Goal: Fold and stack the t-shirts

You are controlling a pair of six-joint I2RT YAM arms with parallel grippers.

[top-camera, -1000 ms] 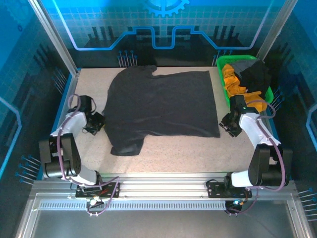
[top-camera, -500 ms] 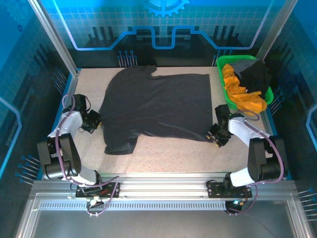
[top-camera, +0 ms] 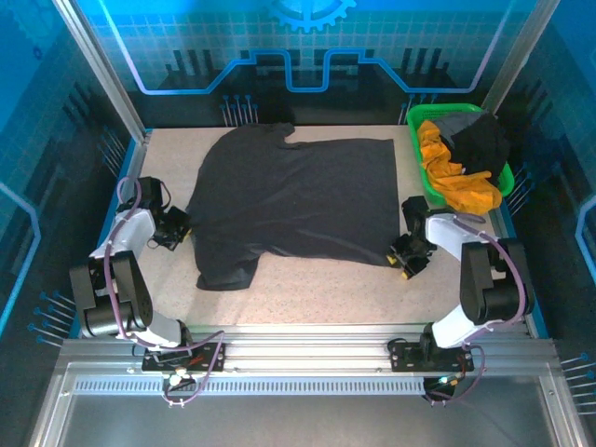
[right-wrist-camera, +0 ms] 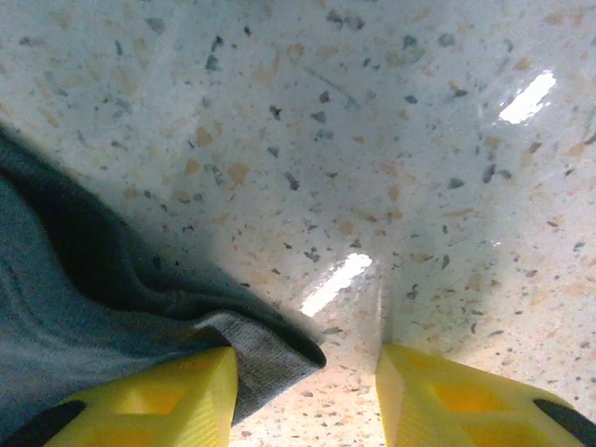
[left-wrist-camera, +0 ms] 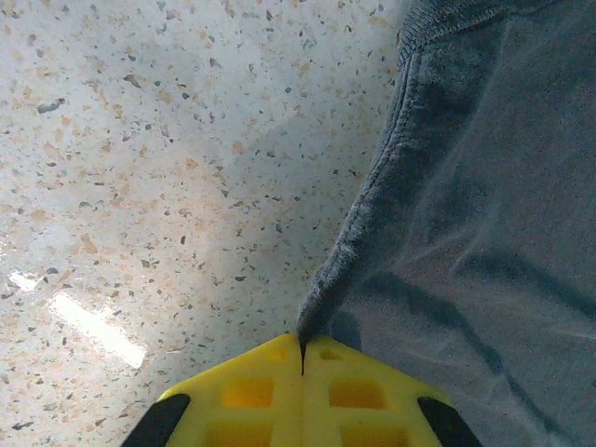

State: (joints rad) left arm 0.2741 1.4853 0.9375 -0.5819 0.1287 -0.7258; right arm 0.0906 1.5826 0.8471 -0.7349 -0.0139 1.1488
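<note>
A large dark charcoal-grey t-shirt [top-camera: 293, 200] lies spread flat on the speckled table [top-camera: 317, 293]. My left gripper [top-camera: 179, 226] is at the shirt's left edge, shut on a pinch of its hem [left-wrist-camera: 358, 251]; the yellow fingers [left-wrist-camera: 247, 391] meet with the cloth edge between them. My right gripper [top-camera: 407, 257] sits at the shirt's lower right corner with its jaws open. That corner [right-wrist-camera: 270, 349] lies against the inner side of the left finger [right-wrist-camera: 158, 396], and the right finger [right-wrist-camera: 456, 391] stands apart on bare table. A mustard-yellow shirt [top-camera: 454, 177] and a black one [top-camera: 480, 140] lie in the basket.
The bright green plastic basket [top-camera: 418, 118] stands at the back right, just beyond my right arm. Bare speckled table runs along the front below the shirt. Blue enclosure walls and metal posts surround the table on all sides.
Over the second the shirt was dragged left and its lower right edge pulled in. My right gripper came in from the basket side to the shirt's lower right corner. The left gripper shifted slightly left.
</note>
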